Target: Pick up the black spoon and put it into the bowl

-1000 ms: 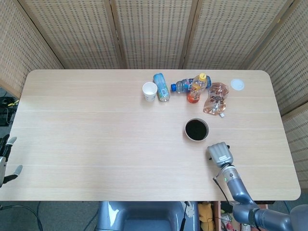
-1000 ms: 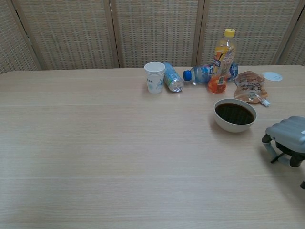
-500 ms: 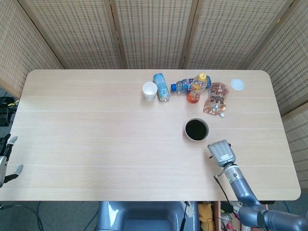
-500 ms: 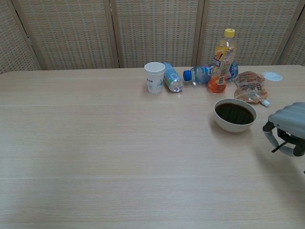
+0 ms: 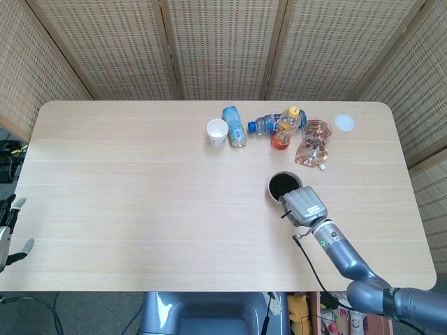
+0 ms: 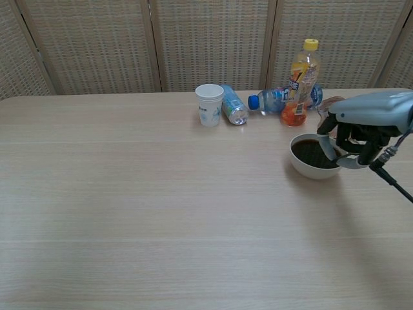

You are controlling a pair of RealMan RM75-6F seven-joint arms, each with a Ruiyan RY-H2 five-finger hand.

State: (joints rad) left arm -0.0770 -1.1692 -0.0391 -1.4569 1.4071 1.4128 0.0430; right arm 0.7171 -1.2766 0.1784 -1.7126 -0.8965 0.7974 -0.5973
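Note:
The white bowl (image 5: 278, 184) with a dark inside stands right of the table's middle, its rim (image 6: 310, 172) partly covered. My right hand (image 5: 302, 204) hovers over the bowl's near right edge, fingers curled down toward it (image 6: 371, 116). It grips the thin black spoon, which is almost wholly hidden by the fingers. Only a short dark end (image 5: 282, 214) shows at the hand's left side in the head view. My left hand (image 5: 8, 234) hangs off the table's left edge, fingers apart and holding nothing.
Behind the bowl stand a white paper cup (image 6: 209, 103), a lying can (image 6: 233, 112), a lying water bottle (image 6: 274, 99), an upright orange drink bottle (image 6: 299, 81) and a crumpled pouch (image 5: 314, 142). A white lid (image 5: 343, 123) lies far right. A thin cable (image 6: 393, 184) trails from the right wrist.
My right hand has risen from the table near the right front and swung left and forward, carrying the spoon, until it hangs over the bowl. The left hand has not moved.

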